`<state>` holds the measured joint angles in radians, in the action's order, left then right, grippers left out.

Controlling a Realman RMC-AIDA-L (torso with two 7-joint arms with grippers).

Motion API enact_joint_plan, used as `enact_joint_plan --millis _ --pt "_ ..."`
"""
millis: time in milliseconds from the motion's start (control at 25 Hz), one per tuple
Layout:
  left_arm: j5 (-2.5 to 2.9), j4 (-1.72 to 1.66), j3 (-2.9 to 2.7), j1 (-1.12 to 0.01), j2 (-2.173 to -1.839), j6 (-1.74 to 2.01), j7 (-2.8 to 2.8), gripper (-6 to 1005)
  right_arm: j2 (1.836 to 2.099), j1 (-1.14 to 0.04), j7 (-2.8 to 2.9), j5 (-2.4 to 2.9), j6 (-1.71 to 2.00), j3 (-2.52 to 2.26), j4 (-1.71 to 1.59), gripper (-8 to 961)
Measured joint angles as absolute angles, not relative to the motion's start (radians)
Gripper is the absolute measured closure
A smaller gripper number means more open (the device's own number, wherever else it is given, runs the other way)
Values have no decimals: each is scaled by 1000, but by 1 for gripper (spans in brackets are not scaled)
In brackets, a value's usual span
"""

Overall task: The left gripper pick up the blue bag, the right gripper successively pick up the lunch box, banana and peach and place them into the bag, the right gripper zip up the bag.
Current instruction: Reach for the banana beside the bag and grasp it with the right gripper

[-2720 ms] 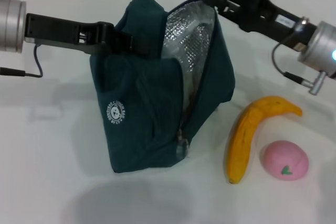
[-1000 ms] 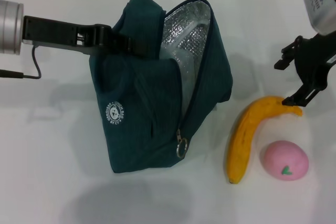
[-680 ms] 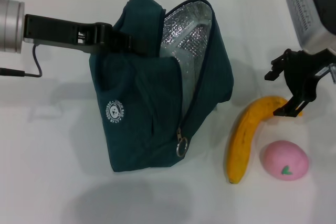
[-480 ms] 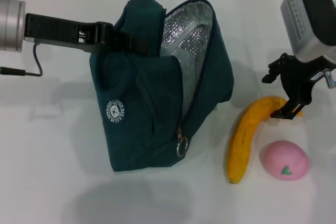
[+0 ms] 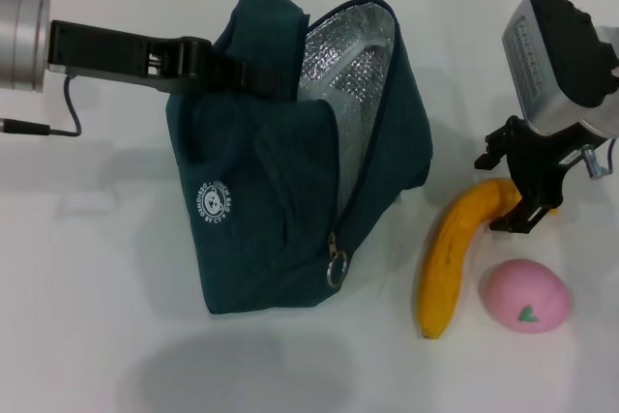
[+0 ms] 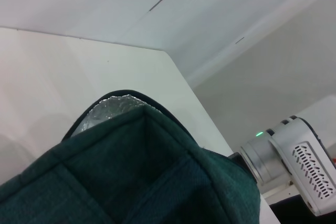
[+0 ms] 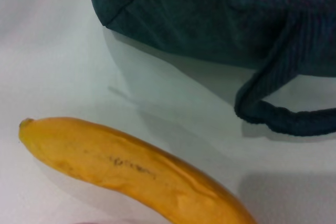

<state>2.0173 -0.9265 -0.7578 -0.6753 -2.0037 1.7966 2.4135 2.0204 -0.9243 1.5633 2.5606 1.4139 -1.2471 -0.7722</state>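
Holding the blue bag [image 5: 290,181] at its upper left edge, the left gripper [image 5: 224,70] is clamped on the fabric near the top rim; its silver arm runs off the head view's left edge. I see the bag standing on the white table [image 5: 87,287], mouth open toward the back-right, silver foil lining [image 5: 343,70] exposed. Round white logo [image 5: 214,206] faces the camera; metal ring zip pull [image 5: 335,268] hangs low on the front seam.

Right gripper [image 5: 519,195] is over the stem end of the banana [image 5: 455,253], fingers spread apart — one black finger to each side of the fruit's upper end. I can't tell from the head view whether the fingers touch the peel. The right wrist housing sits above and behind it, near the head view's right edge.

Banana lies on the table just right of the bag, curved, stem end toward the back, other tip toward me. Peach [image 5: 525,295] rests beside the banana's lower half, on its right, close to it but w/ a narrow gap; green leaf mark faces up.

Right wrist view: banana [image 7: 131,169] close up across the foreground, bag [image 7: 220,14] base behind it, one padded loop handle [image 7: 278,111] lying on the table between them.

Left wrist view: bag [image 6: 121,177] fabric fills the lower part, strip of foil at the rim, right arm's silver housing [image 6: 294,161] beyond.
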Motion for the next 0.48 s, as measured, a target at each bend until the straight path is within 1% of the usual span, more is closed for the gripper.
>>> enact_joint_plan --millis 160,480 --pt "2017 -926 -758 -675 -2003 1796 2412 945 2021 -929 1563 2560 1408 -1247 -762 97" --pt "2017 -926 -758 -674 -2003 1796 2406 944 2021 -930 1581 2551 1392 -1248 -761 270"
